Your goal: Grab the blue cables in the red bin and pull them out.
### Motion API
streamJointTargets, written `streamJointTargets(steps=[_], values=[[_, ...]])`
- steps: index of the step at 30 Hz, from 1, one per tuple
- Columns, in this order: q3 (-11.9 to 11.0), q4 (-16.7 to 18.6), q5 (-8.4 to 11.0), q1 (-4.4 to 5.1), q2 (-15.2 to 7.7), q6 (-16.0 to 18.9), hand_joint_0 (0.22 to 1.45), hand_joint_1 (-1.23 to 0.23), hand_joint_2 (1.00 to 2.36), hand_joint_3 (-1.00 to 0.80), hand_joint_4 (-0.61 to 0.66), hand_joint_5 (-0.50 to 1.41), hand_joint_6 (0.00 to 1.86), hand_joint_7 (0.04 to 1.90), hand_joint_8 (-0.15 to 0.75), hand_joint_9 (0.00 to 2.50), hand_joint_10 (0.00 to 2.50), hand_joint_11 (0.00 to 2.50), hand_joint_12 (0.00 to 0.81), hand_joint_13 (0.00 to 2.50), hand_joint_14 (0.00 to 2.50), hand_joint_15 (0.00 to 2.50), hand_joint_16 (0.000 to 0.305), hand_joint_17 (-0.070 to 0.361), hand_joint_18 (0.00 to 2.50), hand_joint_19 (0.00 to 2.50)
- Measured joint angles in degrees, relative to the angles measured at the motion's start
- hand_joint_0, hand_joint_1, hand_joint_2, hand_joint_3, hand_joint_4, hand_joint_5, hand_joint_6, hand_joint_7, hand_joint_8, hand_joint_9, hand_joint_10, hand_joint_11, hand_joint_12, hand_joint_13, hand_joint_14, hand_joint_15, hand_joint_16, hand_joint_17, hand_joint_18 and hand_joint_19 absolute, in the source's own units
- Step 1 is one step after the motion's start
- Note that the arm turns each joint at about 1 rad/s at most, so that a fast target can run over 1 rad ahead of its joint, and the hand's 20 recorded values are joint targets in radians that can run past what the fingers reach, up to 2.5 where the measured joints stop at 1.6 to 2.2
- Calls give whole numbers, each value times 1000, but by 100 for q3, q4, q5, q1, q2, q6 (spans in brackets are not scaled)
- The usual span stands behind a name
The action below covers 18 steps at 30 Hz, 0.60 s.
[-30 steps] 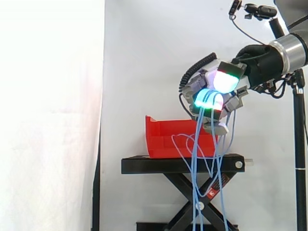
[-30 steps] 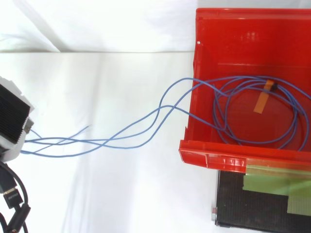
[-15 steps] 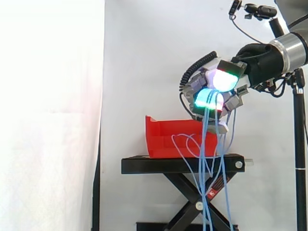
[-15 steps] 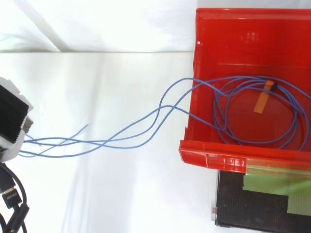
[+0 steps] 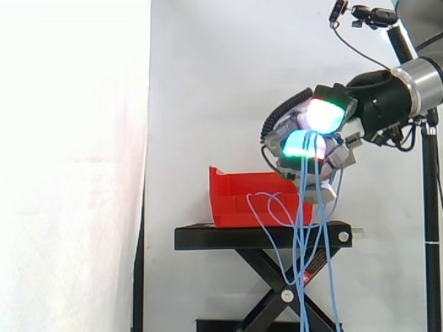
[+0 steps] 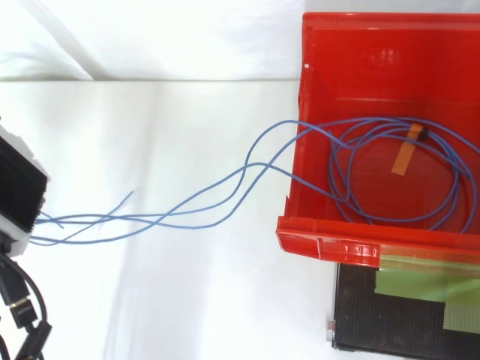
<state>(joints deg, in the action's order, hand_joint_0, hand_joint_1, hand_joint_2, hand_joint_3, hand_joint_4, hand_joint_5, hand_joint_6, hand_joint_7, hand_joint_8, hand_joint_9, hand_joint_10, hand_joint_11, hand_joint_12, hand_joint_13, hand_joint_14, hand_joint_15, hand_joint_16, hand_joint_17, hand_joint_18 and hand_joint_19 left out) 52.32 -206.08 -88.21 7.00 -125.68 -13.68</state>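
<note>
In the side view my hand (image 5: 315,142) hangs above and to the right of the red bin (image 5: 239,197), its glowing fingers curled round a bunch of blue cables (image 5: 304,228) that drop past the stand. From above, the blue cables (image 6: 225,191) run from my hand (image 6: 19,199) at the left edge over the red bin's (image 6: 330,244) wall. Their remaining loops lie coiled on the bin floor, bound with an orange tape strip (image 6: 405,157).
The bin sits on a black scissor-lift stand (image 5: 263,238). A camera tripod (image 5: 432,207) rises at the right edge of the side view. Green tape (image 6: 427,285) covers part of the stand top below the bin.
My hand has moved a little right and away from the bin, dragging the held cables with it. The coil in the bin looks unchanged.
</note>
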Motion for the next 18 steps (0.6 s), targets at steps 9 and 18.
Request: streamJointTargets(steps=[9,18], values=[[834,1207,-511,9,92,1143,800,-888,1000,-1000,112,659,1052,445,267,652,1814,936,320,768,1728,951,39,87,831,1231],[1190,2037,-556,36,202,1918,783,-874,1000,-1000,125,665,1028,447,269,656,1796,936,333,772,1708,957,40,90,825,1229]])
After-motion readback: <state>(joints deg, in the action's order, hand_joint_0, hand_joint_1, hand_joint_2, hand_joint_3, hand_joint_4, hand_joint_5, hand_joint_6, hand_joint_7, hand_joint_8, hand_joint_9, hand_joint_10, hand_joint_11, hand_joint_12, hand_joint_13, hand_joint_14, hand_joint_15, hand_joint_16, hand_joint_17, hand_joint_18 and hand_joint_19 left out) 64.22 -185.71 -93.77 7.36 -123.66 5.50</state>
